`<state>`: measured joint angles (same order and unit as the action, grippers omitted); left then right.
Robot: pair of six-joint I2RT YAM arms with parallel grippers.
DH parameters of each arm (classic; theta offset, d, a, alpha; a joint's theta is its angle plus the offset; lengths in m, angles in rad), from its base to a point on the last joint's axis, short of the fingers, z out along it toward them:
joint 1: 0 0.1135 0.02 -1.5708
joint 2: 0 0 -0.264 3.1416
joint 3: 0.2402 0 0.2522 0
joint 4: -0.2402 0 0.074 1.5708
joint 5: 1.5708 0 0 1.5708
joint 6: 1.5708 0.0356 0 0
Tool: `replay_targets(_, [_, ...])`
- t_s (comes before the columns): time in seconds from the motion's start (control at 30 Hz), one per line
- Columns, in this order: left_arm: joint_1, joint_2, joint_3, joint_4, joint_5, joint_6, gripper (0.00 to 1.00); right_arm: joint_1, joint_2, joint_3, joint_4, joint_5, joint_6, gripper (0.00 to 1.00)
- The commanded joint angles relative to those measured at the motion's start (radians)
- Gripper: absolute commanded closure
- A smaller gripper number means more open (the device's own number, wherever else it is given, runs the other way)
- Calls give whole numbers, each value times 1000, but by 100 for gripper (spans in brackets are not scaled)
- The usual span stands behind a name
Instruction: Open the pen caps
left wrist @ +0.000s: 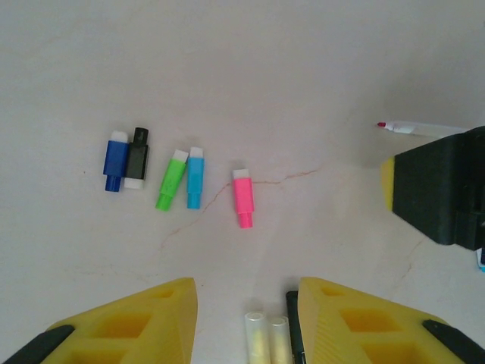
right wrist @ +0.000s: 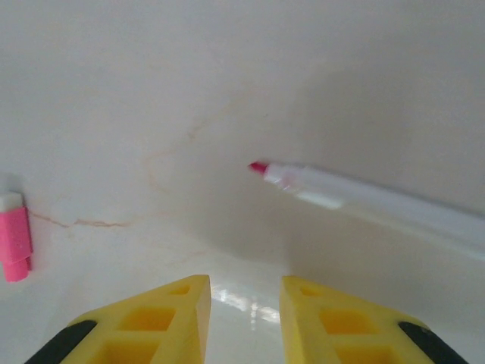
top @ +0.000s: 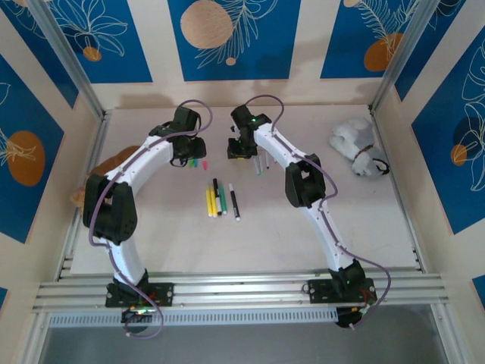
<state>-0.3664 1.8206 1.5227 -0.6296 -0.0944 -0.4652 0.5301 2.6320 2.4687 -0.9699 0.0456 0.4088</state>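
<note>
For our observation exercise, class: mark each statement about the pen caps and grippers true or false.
1. The black cap lies beside the blue cap. True.
2. The pink cap sits on a pen. False: it lies alone on the table.
3. The uncapped pen has a red tip. True.
4. The right gripper holds that pen. False: its jaws are open and empty; the pen lies ahead of it.

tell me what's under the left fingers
The left fingers hover over table; between them show ends of two pale pens and a black pen. Anything directly beneath them is hidden.
</note>
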Motion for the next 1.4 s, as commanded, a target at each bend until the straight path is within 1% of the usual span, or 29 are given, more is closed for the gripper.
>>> replay_targets(0.0, [9,-9,-11,14,19,-10,61,35,-40,52,-9,21,-13,69])
replay_targets(0.07, [9,-5,-12,18,21,-13,62,19,-19,107,-14,45,2,70])
replay_targets(0.13, [10,-4,-18,25,25,-16,62,-9,39,219,-46,41,22,72])
replay_targets(0.27, [10,-2,-29,38,34,-18,62,-71,236,590,-148,-20,57,73])
replay_targets(0.3, [10,1,-30,38,33,-18,62,-85,277,664,-157,-39,67,73])
replay_targets(0.33, [11,3,-31,38,33,-17,62,-97,292,681,-149,-60,77,73])
replay_targets(0.43, [11,9,-34,42,33,-12,62,-126,287,623,-110,-112,92,74])
replay_targets(0.63, [10,23,-28,47,38,-11,63,-148,295,594,-62,-140,108,76])
replay_targets(0.93, [9,31,-42,69,67,-33,63,-159,300,520,-84,-123,107,77])
replay_targets(1.17, [9,23,-63,80,73,-39,64,-146,319,548,-184,-78,78,78])
replay_targets(1.23, [9,21,-71,83,74,-40,64,-138,330,581,-228,-56,69,79])
replay_targets(1.3, [7,19,-81,85,76,-42,64,-126,359,661,-289,-33,61,79])
replay_targets(1.37, [6,16,-89,85,80,-43,64,-120,357,673,-321,-8,59,80])
